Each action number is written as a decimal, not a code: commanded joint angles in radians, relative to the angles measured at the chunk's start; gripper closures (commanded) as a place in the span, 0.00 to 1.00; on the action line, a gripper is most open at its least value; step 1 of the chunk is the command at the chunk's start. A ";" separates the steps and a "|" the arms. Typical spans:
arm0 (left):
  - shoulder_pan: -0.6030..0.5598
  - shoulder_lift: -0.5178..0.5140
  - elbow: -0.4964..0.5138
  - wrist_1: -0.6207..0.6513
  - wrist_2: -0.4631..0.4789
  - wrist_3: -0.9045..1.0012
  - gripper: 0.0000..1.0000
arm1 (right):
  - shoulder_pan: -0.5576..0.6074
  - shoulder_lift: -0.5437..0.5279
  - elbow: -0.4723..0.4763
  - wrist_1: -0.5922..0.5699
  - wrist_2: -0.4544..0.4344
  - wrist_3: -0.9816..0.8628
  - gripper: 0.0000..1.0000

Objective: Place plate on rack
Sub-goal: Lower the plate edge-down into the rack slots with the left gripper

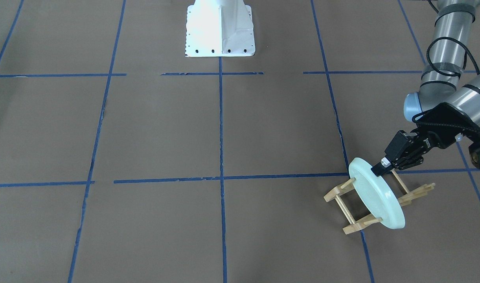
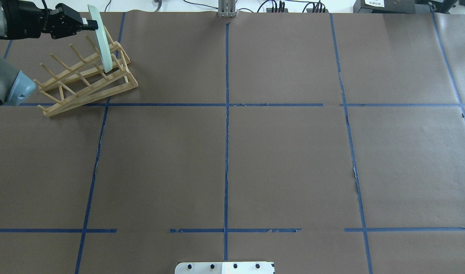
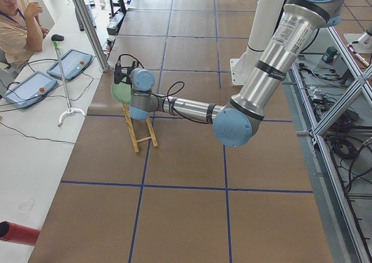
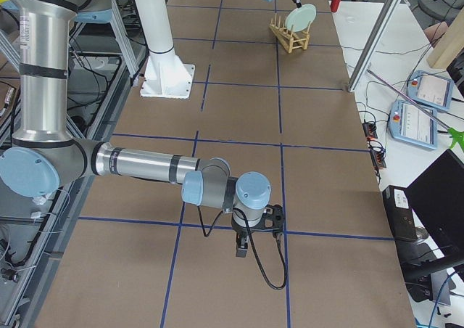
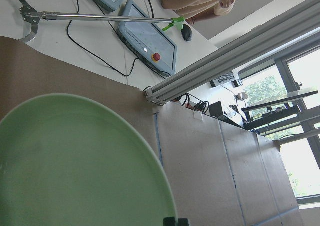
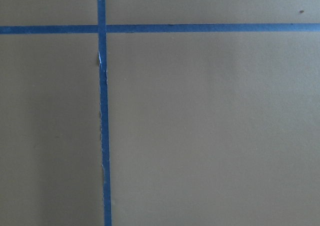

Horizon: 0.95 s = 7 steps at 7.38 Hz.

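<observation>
The pale green plate point(image 1: 375, 192) stands on edge, tilted, between the pegs of the light-wood rack point(image 1: 352, 226) near the table's far left corner. My left gripper point(image 1: 381, 167) is shut on the plate's upper rim. The overhead view shows the gripper point(image 2: 89, 26), the plate point(image 2: 103, 43) and the rack point(image 2: 83, 82) at top left. The plate fills the lower left of the left wrist view point(image 5: 75, 161). My right gripper point(image 4: 243, 249) shows only in the exterior right view, low over bare paper far from the rack; I cannot tell whether it is open or shut.
The white robot base point(image 1: 220, 31) stands at mid table edge. Brown paper with blue tape lines point(image 2: 226, 152) covers the table. An operator point(image 3: 17, 18) and teach pendants point(image 3: 29, 88) are on the side bench past the rack. An aluminium post point(image 3: 87, 27) stands beside it.
</observation>
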 commanded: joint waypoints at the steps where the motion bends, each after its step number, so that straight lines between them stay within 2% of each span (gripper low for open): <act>1: 0.002 -0.004 0.011 0.002 0.009 0.006 1.00 | 0.000 0.000 0.000 -0.001 0.000 0.000 0.00; 6: 0.002 -0.010 0.028 0.002 0.031 0.021 1.00 | 0.000 0.000 0.000 0.001 0.000 0.000 0.00; 7: 0.002 -0.010 0.026 0.002 0.031 0.021 0.73 | 0.000 0.000 0.000 -0.001 0.000 0.000 0.00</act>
